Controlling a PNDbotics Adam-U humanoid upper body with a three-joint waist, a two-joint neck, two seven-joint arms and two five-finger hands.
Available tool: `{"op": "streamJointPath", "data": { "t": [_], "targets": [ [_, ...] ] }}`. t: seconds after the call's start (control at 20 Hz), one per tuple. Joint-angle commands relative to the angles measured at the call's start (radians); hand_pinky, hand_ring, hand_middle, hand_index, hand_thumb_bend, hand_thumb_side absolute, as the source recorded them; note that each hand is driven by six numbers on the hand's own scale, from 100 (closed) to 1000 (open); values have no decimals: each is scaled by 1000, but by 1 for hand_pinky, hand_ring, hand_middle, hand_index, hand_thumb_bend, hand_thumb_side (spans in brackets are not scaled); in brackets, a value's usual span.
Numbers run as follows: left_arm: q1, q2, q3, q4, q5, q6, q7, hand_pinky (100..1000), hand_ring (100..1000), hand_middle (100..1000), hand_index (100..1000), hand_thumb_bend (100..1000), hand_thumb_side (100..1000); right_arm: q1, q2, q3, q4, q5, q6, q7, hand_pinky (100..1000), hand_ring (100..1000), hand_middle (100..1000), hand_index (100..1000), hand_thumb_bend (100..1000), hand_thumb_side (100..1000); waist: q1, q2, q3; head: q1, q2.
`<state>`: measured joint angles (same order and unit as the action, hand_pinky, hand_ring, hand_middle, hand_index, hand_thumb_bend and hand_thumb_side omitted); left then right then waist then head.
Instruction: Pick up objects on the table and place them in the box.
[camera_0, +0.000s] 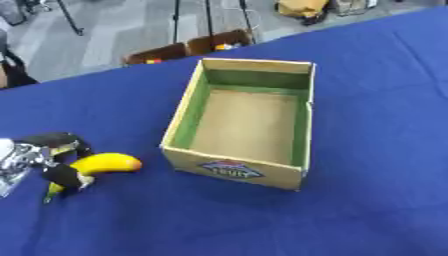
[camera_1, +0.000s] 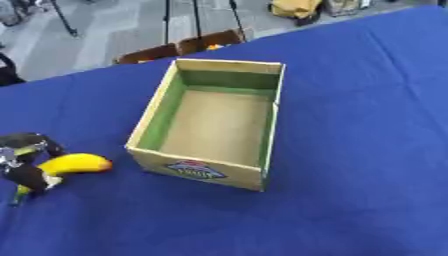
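Left robot hand (camera_0: 54, 160) gripping banana (camera_0: 107, 163) nr box (camera_0: 232, 171).

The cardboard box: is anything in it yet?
Empty. The cardboard box shows only its bare brown floor; the banana lies outside, at the left hand.

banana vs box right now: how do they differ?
The banana is yellow, curved and solid; the box is tan cardboard with green inner walls, rectangular and open-topped.
The banana is far smaller than the box.
The left hand has its fingers curled round the banana near its stem end; nothing touches the box, which looks empty.
Both sit on the blue cloth, the banana left of the box.
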<state>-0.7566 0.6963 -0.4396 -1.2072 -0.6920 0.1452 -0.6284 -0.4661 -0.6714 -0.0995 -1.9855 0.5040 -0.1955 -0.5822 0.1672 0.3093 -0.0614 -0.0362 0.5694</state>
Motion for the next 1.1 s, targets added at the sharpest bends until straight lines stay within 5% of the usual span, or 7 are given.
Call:
{"op": "streamJointPath", "data": {
  "t": [0.05,1.1],
  "targets": [
    [1,6,-4,13,-5,-1,15,100,136,615,747,128,381,-10,-13,-13,-14,-10,0,-5,718,868,842,911,100,1000,-7,-12,0,3,-9],
    [-9,47,-9,-78,-7,55,-42,100,156,575,718,100,442,0,-7,-17,-14,-15,6,-9,717,866,840,914,100,1000,-10,-29,13,-8,2]
  ]
}}
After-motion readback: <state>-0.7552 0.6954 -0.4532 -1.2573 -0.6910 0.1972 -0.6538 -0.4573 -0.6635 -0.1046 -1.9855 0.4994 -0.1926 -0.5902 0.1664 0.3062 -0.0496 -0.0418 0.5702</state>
